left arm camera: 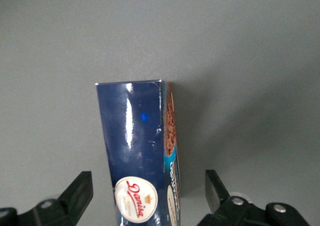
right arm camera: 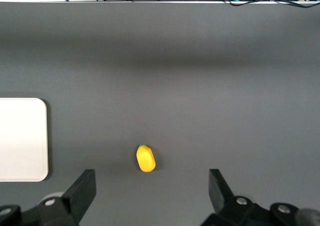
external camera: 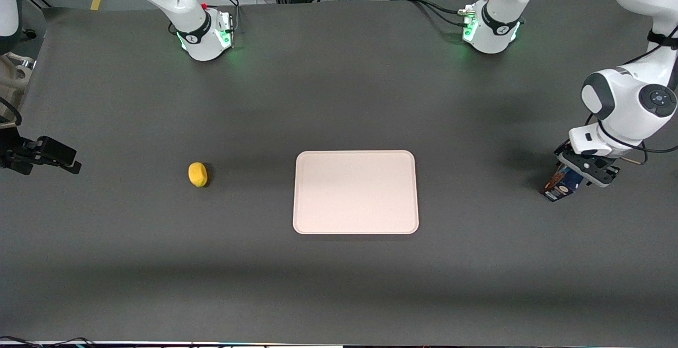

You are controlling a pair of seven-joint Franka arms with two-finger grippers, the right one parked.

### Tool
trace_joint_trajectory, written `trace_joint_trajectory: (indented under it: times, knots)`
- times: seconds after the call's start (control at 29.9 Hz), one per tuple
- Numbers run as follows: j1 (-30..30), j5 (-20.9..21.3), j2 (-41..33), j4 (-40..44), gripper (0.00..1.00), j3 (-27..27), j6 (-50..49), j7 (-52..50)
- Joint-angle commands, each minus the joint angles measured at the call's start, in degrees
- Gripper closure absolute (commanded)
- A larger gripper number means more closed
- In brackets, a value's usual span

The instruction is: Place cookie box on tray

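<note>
The cookie box was a narrow dark navy carton with a glossy face, a round white-and-red logo near one end, and brown cookie pictures along its side panel. It lay on the table toward the working arm's end, well apart from the tray. The gripper hung directly over it, its fingers spread wide on either side, neither touching the carton. The table was a dark grey matte sheet. A small yellow lump sat toward the parked arm's end, and cables showed above the table's edge.
</note>
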Motion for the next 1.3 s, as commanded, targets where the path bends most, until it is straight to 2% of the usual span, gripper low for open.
trace_joint_trajectory:
  times: [0.0,0.07,0.17,0.27,0.5,0.77,0.87,1.27]
  knots:
    - [0.33,-0.88,0.23,-0.73,0.15,0.11,1.23,1.93]
    - [0.68,-0.88,0.58,-0.73,0.26,0.11,1.66,2.19]
    - [0.77,-0.88,0.93,-0.73,0.36,0.11,2.11,3.34]
    - [0.69,-0.88,0.94,-0.55,0.54,0.11,2.11,3.43]
    - [0.60,-0.88,1.37,0.41,0.77,0.11,1.67,3.34]
    - [0.51,-1.32,1.02,3.75,0.77,-0.15,-2.89,2.90]
    - [0.25,-2.81,0.50,6.55,0.77,-0.24,-7.37,2.99]
    - [0.16,-3.08,-0.99,21.76,0.76,-0.24,-27.23,2.99]
